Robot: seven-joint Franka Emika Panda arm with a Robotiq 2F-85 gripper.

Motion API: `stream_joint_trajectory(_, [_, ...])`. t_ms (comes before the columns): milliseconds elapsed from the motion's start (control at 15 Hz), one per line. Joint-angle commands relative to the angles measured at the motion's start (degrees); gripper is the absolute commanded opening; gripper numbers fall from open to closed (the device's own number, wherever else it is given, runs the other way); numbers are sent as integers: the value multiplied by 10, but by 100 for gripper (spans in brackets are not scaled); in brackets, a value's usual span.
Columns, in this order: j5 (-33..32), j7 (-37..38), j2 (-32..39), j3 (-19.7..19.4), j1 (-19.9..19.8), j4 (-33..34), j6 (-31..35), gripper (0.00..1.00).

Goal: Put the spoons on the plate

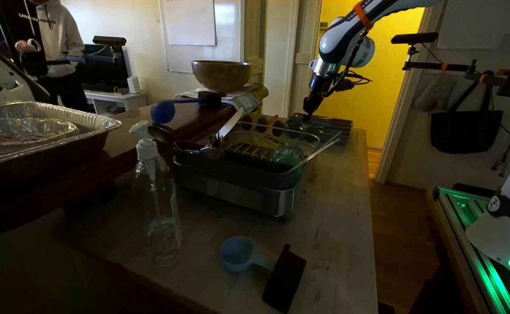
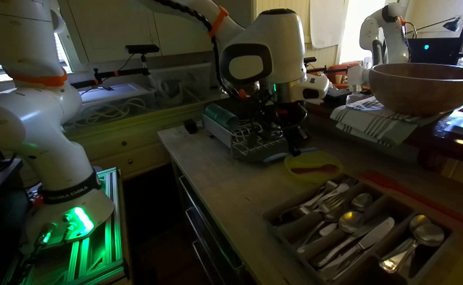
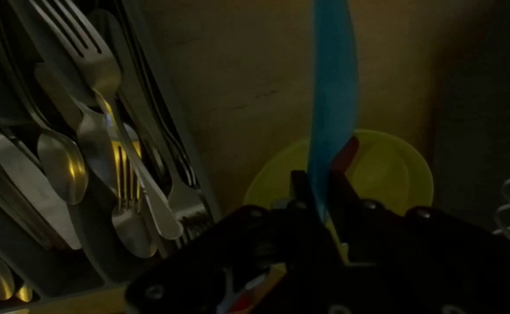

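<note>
My gripper point(image 3: 317, 185) is shut on a blue plastic utensil point(image 3: 334, 78) and holds it above the yellow plate point(image 3: 388, 179). One end of the utensil points away past the plate's edge; whether it is a spoon cannot be told. In an exterior view the gripper point(image 2: 296, 149) is over the far side of the yellow plate point(image 2: 312, 181). A red utensil point(image 2: 314, 170) lies on the plate, and part of it shows in the wrist view point(image 3: 346, 152). Another long red utensil point(image 2: 421, 198) lies on the counter. Silver spoons point(image 2: 429, 234) lie in the cutlery tray point(image 3: 188, 144).
The dish rack point(image 2: 219, 132) stands close behind the plate, with a steel bin point(image 1: 237, 192) at its end. A raised ledge bears a wooden bowl point(image 2: 425, 89) on a towel. A pump bottle point(image 1: 157, 218) and a blue scoop point(image 1: 237, 253) stand on the counter.
</note>
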Motion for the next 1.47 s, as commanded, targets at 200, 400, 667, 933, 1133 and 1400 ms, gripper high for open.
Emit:
stream_joint_trajectory(200, [52,83,74,14,22,88,-12,4])
stream_joint_trajectory(400, [65,110,100,25,25,111,-2,4])
stream_joint_trajectory(667, [66,137,128,32,29,138,1,4])
stream_joint_trajectory(933, [65,161,153,38,30,165,-1,4])
stream_joint_trajectory(1133, [68,172,172,42,27,183,-1,4])
stream_joint_trajectory(1400, [67,184,190,45,26,198,1,4])
